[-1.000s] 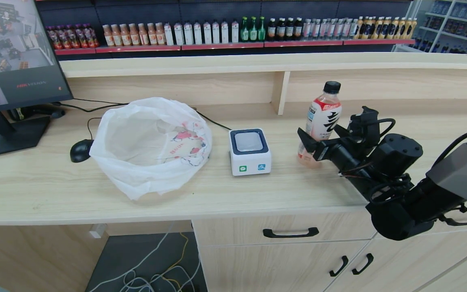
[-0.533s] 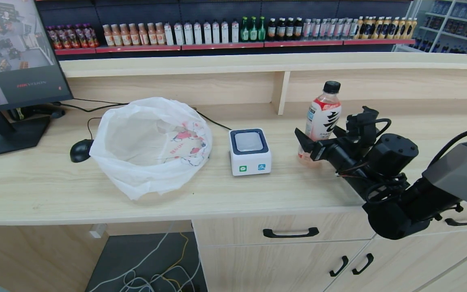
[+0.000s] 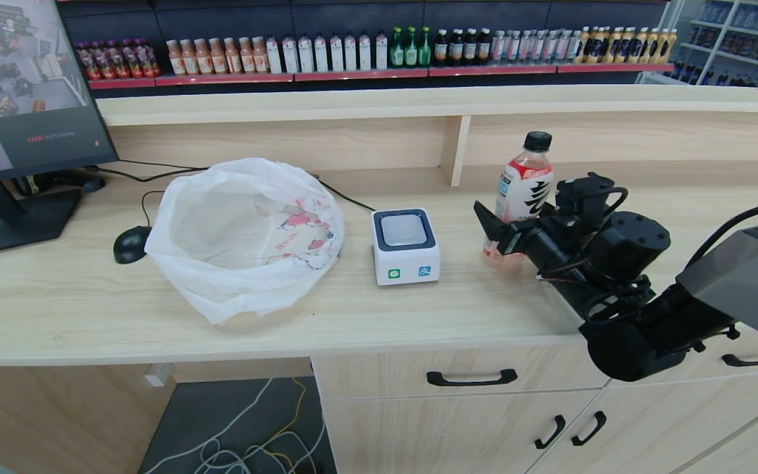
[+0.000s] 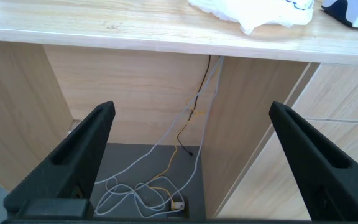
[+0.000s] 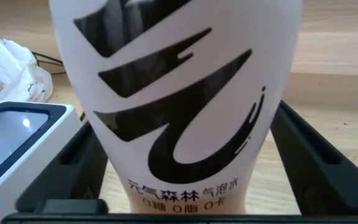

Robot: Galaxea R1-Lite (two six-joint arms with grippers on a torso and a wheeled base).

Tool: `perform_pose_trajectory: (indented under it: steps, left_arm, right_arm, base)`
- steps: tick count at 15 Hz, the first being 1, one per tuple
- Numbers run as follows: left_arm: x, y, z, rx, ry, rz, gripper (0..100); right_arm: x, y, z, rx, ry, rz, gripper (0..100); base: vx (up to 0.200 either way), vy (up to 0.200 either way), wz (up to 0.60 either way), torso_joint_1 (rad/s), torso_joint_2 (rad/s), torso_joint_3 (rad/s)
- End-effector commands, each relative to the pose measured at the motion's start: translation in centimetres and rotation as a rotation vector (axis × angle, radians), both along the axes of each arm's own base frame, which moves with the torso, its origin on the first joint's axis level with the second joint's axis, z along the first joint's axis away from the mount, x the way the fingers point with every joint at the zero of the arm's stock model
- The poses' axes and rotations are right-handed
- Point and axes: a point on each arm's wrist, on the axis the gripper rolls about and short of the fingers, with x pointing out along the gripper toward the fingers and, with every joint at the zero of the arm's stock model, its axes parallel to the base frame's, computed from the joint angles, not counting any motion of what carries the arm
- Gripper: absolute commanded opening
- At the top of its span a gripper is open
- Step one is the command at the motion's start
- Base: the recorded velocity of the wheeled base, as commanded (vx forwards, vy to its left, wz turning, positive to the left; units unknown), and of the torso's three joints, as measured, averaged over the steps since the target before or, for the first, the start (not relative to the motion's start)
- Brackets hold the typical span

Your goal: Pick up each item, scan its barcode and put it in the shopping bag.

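Between jaws of right gripper [image 3: 518, 214]: bottle [image 3: 525, 187], black-brushstroke label.

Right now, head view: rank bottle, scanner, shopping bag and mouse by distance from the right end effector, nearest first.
From the right end effector:
1. Bottle: straddled by it, on the right.
2. Scanner: in the middle, to the bottle's left.
3. Shopping bag: left of the scanner.
4. Mouse: far left, at the bag's outer edge.

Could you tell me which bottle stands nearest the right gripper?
The black-capped pink drink bottle on the counter, inside the open right gripper; the others line the far shelf.
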Motion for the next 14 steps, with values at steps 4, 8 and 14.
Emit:
perform_pose_trajectory:
  steps: [4, 8, 14]
  left_arm:
    - [0.0, 0.0, 0.0, 0.0, 0.0, 0.001, 100]
    - [0.0, 0.0, 0.0, 0.0, 0.0, 0.001, 100]
    - [0.0, 0.0, 0.0, 0.0, 0.0, 0.001, 100]
  right_arm:
    - [0.0, 0.0, 0.1, 0.006, -0.001, 0.003, 0]
    - [-0.3, 0.1, 0.3, 0.006, -0.001, 0.006, 0]
    - [-1.5, 0.5, 1.1, 0.015, -0.006, 0.028, 0]
  base:
    - [0.0, 0.0, 0.0, 0.0, 0.0, 0.0]
    - [0.0, 0.0, 0.0, 0.0, 0.0, 0.0]
    - [0.0, 0.0, 0.0, 0.0, 0.0, 0.0]
